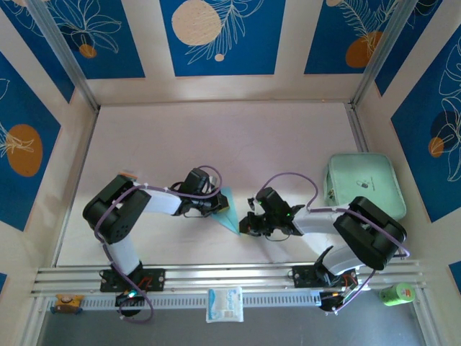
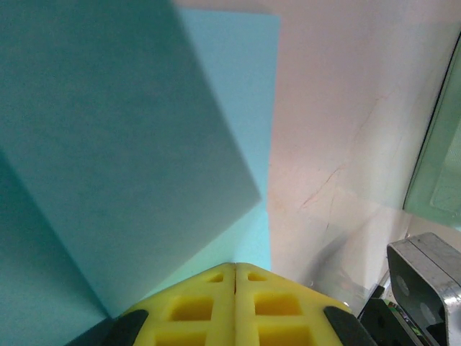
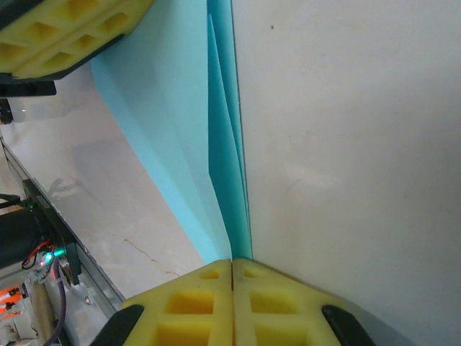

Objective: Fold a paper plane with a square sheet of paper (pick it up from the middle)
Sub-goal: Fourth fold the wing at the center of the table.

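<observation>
The light blue sheet of paper (image 1: 229,210) lies folded into a narrow pointed shape on the white table, between my two grippers. My left gripper (image 1: 217,205) is at its left edge and my right gripper (image 1: 243,226) at its near tip. In the left wrist view the yellow jaws (image 2: 235,265) are shut, with a broad folded flap of paper (image 2: 144,144) spread just ahead of them. The right gripper (image 3: 232,261) is also shut, its tips on the narrow end of the layered paper (image 3: 180,130). That end runs into its seam. The left gripper's fingers (image 3: 65,32) rest over the paper's far part.
A mint-green case (image 1: 364,184) sits on the table at the right, its edge (image 2: 441,158) close to the right arm's body (image 2: 425,277). A white packet (image 1: 225,304) and a green object (image 1: 396,293) lie beyond the rail (image 1: 230,277) at the near edge.
</observation>
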Action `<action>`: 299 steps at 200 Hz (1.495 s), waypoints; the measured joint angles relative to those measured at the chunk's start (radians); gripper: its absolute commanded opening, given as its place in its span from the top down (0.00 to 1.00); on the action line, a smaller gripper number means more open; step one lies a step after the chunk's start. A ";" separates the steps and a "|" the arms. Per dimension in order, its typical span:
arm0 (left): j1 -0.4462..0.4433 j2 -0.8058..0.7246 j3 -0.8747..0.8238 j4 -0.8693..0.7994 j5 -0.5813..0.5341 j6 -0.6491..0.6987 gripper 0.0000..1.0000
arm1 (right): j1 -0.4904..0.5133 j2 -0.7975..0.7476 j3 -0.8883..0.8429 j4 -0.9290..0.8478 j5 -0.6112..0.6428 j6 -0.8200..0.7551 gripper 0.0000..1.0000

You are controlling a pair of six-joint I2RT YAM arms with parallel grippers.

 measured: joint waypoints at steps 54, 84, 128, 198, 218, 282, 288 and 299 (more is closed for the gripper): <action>0.000 0.000 0.000 0.000 0.002 0.000 0.98 | 0.000 -0.001 -0.009 -0.001 -0.006 -0.006 0.90; 0.000 0.000 0.000 0.000 0.002 0.000 0.97 | 0.000 -0.016 -0.010 -0.026 -0.007 -0.007 0.87; 0.000 0.000 0.000 0.001 0.002 -0.004 0.98 | 0.000 -0.018 -0.012 -0.037 -0.013 -0.021 0.95; 0.000 0.000 -0.002 0.004 0.003 -0.011 0.98 | 0.006 -0.034 -0.019 -0.049 -0.013 -0.023 0.88; 0.000 0.000 -0.002 0.004 0.003 -0.015 0.98 | 0.008 -0.048 -0.038 -0.049 -0.013 -0.022 0.93; 0.000 0.000 -0.010 0.020 0.002 -0.015 0.98 | 0.009 -0.092 -0.044 -0.098 -0.008 -0.018 0.87; 0.000 0.000 -0.011 0.022 0.002 -0.015 0.98 | 0.010 -0.108 -0.042 -0.122 -0.002 -0.018 0.86; 0.000 0.000 -0.012 0.025 0.002 -0.015 0.98 | 0.008 -0.135 -0.033 -0.159 0.005 -0.019 0.86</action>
